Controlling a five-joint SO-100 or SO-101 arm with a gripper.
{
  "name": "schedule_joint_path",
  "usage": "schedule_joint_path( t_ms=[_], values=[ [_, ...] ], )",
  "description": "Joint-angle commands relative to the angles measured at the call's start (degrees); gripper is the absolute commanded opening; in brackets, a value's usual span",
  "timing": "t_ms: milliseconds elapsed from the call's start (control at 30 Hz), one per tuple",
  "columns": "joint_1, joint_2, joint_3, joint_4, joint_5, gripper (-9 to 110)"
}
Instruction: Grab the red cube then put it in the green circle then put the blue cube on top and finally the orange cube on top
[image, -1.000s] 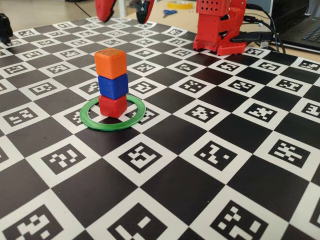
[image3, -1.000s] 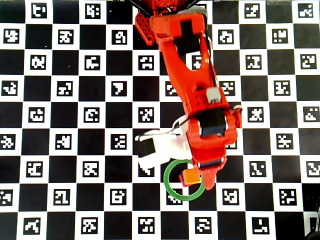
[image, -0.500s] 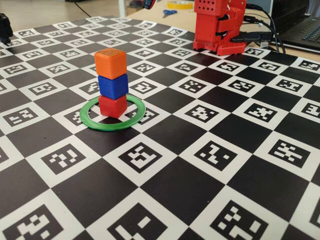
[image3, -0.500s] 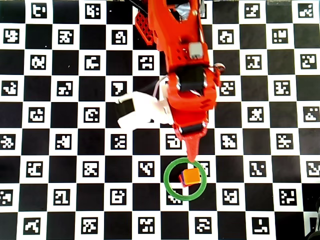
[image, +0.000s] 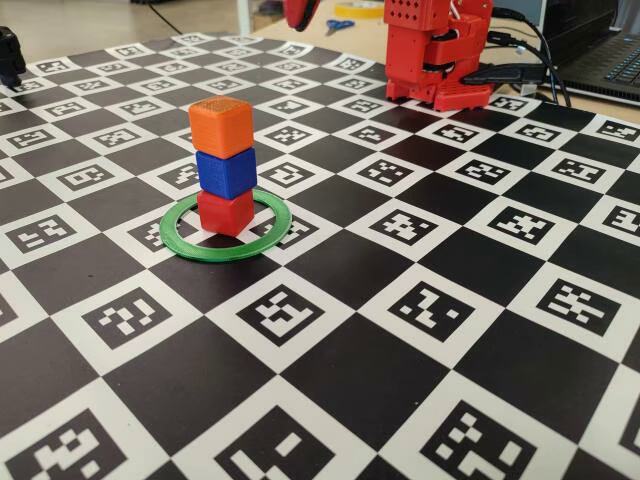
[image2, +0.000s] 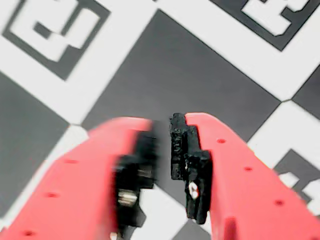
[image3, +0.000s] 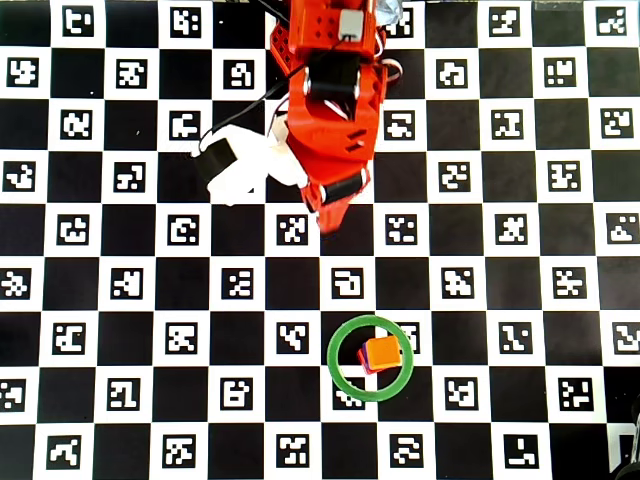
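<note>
The small matte red plastic cube (image: 225, 212) sits on the board inside the flat thin green plastic ring (image: 186, 242), near the ring's middle in the fixed view. The matte dark-blue plastic cube (image: 226, 173) rests squarely on top of it, and the matte orange plastic cube (image: 221, 127) with a finely textured top face rests on the blue one. The three form an upright column, each cube turned slightly against the one below. In the overhead view only the orange top face (image3: 381, 353) shows clearly, with slivers of the lower cubes at its left edge, and the ring (image3: 343, 385) encircles the stack.

The red 3D-printed arm (image3: 332, 95) is folded near its base (image: 438, 55) at the far edge of the black-and-white marker-printed checkerboard mat (image: 420, 300). In the overhead view the arm reaches down the picture, and the gripper (image3: 326, 218) points toward the stack yet is well apart from it, with several squares between them. A white camera mount with a black body (image3: 232, 167) projects from the wrist to the left in that view.

In the wrist view the gripper (image2: 162, 145) hangs above a dark square of the mat. Its jaws stand nearly together, a narrow gap separating the black pads (image2: 186, 160), and nothing is between them. The left finger is blurred.
</note>
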Motion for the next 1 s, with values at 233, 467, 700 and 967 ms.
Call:
schedule_joint_path(
  t_ms=[233, 467, 700, 967],
  values=[
    [-1.49, 19.78, 19.78, -5.62, -16.96, -6],
    [-3.16, 34.28, 34.80, -7.82, -27.69, -6],
    [-3.25, 43.33, 43.42, -6.06, -33.40, -6],
    [-2.99, 50.71, 49.92, 0.62, -39.81, -6]
  ],
)
